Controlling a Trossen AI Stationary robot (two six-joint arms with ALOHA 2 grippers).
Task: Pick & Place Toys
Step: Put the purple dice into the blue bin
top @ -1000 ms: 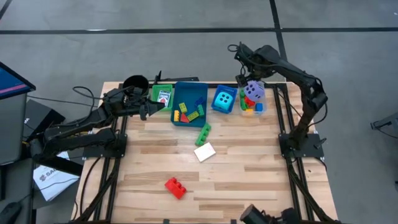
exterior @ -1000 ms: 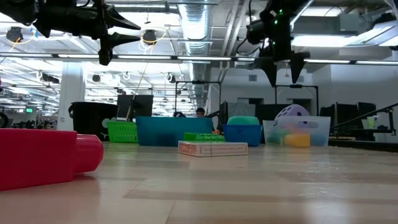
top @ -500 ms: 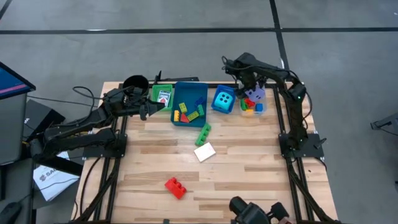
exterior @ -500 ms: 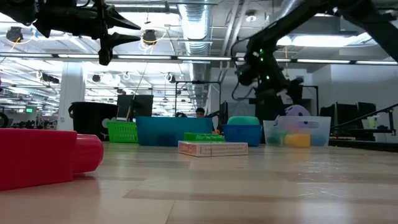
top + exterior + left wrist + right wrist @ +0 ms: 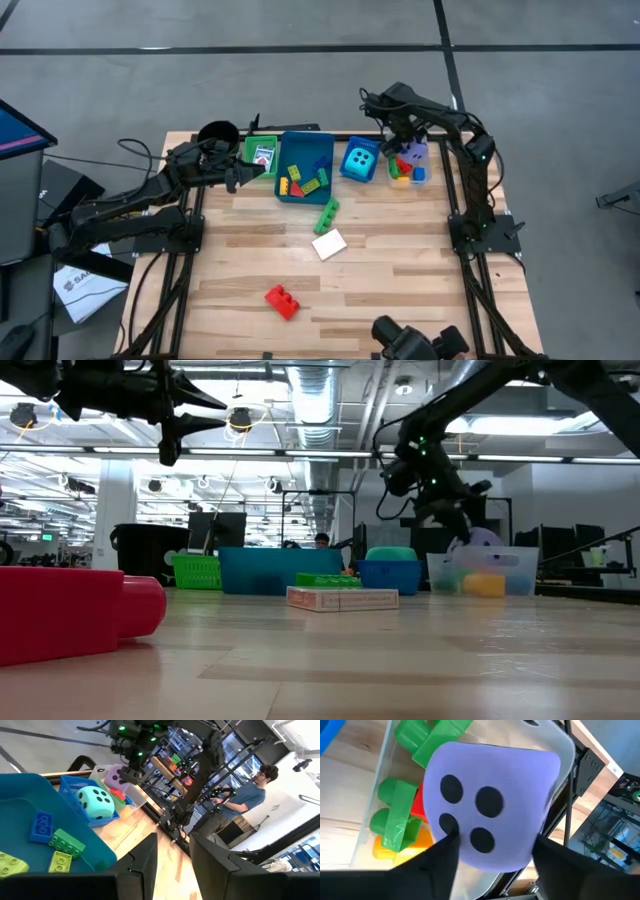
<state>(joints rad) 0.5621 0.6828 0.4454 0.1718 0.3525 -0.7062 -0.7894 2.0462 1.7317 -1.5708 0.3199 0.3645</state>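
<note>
A purple dotted dice cube [image 5: 495, 805] sits on top of green, red and yellow bricks in the clear tray [image 5: 412, 178] at the table's far right. My right gripper [image 5: 495, 865] has come down over it and is closing on it; the high view shows this gripper [image 5: 403, 143] above the purple dice cube [image 5: 412, 154]. My left gripper [image 5: 174, 855] hangs level above the far left, near the green tray [image 5: 260, 155], open and holding nothing. A teal dice [image 5: 361, 158], a green brick [image 5: 327, 214], a white card [image 5: 329, 244] and a red brick [image 5: 282, 301] lie untouched. My right gripper is closing its two fingers around the purple dice, one toward each of two opposite sides [image 5: 447, 837]. The fingers [image 5: 432, 865] come steeply from above, slanting toward the table's far right. The dice rests on the bricks in the clear tray.
The big blue bin [image 5: 303, 165] holds several bricks. The teal dice lies in a small blue tray [image 5: 345, 175]. A black cup [image 5: 218, 133] stands at the far left corner. A person [image 5: 240, 800] stands beyond the table's right side. The table's near half is mostly bare wood.
My right gripper has sunk toward the clear tray, tilting away from straight down, and its fingers have closed in on the purple dice. The dice has stayed in the tray.
</note>
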